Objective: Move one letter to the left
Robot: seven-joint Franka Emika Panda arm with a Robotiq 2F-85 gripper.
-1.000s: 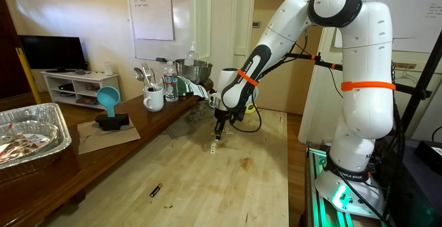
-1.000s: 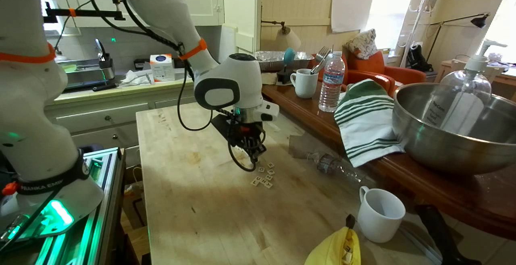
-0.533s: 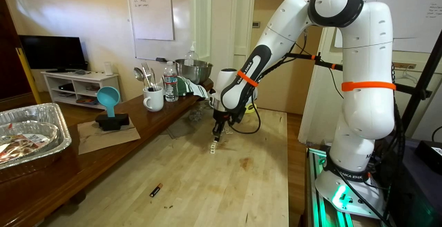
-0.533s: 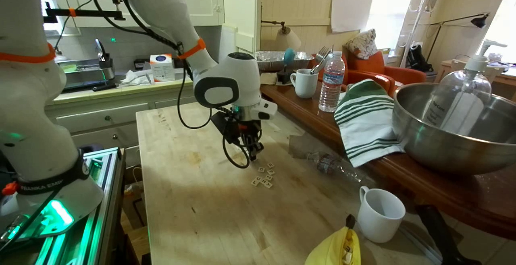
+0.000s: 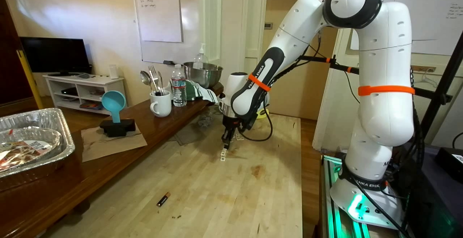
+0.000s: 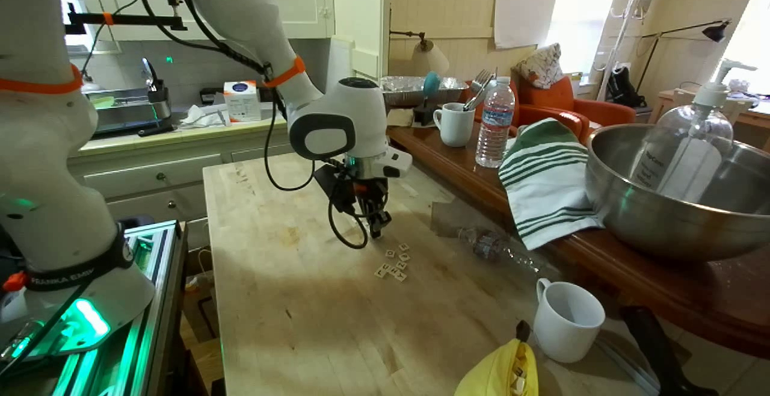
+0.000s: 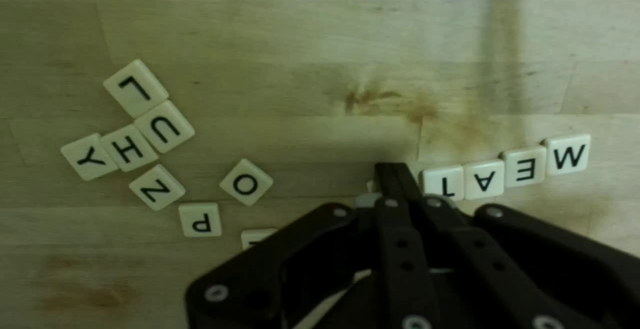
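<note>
The letters are small whitish tiles on the wooden table. In the wrist view a row holds a T tile (image 7: 443,181), an A tile (image 7: 484,180), an E tile (image 7: 525,166) and an M tile (image 7: 567,154). The row also shows in an exterior view (image 5: 223,155). My gripper (image 7: 392,169) is shut, fingertips together, just left of the T tile in the wrist view. A pale corner (image 7: 370,185) peeks out left of the fingertips; the rest is hidden behind them. The gripper tip also shows low over the table in both exterior views (image 5: 226,146) (image 6: 376,234).
Loose tiles lie left in the wrist view, among them an O tile (image 7: 246,182) and a P tile (image 7: 200,220). A battery (image 5: 163,199) lies on the table. A white mug (image 6: 568,324), a yellow pouch (image 6: 502,372) and a clear bottle (image 6: 490,244) stand or lie around.
My gripper has moved a short way toward the end of the tile row, away from the loose tiles. The pale piece seen under its tip a second ago now blends with the row's end.
</note>
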